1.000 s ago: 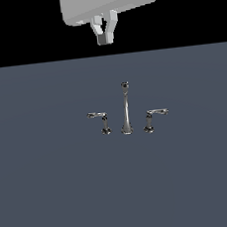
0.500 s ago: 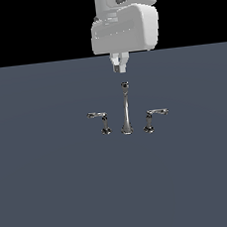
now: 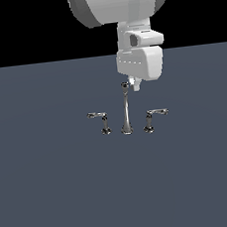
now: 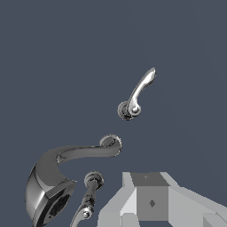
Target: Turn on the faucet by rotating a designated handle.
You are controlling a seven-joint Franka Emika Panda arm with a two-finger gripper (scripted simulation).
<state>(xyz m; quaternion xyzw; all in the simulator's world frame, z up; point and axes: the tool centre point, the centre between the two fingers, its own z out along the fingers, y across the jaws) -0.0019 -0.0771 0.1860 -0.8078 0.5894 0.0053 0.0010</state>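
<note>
The chrome faucet (image 3: 126,115) stands in the middle of the exterior view, its slender spout rising to a round tip. The handle (image 3: 153,116) is on the exterior view's right of the spout, lever pointing right. Its twin (image 3: 100,119) points left. My gripper (image 3: 134,85) hangs at the height of the spout tip, just to its right and above the handle, touching nothing. The frames do not show how its fingers stand. In the wrist view the faucet's spout (image 4: 62,166) curves large, with one lever (image 4: 138,94) beyond its base and another (image 4: 90,190) beside my finger (image 4: 150,201). I cannot tell which lever is the handle.
The faucet sits on a flat dark grey-blue surface (image 3: 54,192) that fills the lower part of the exterior view. My white arm (image 3: 118,5) comes down from the top of that view. Nothing else is in sight.
My hand has come down from the top of the exterior view and shifted right, from well above the faucet to level with the spout tip. The faucet and both levers have not moved.
</note>
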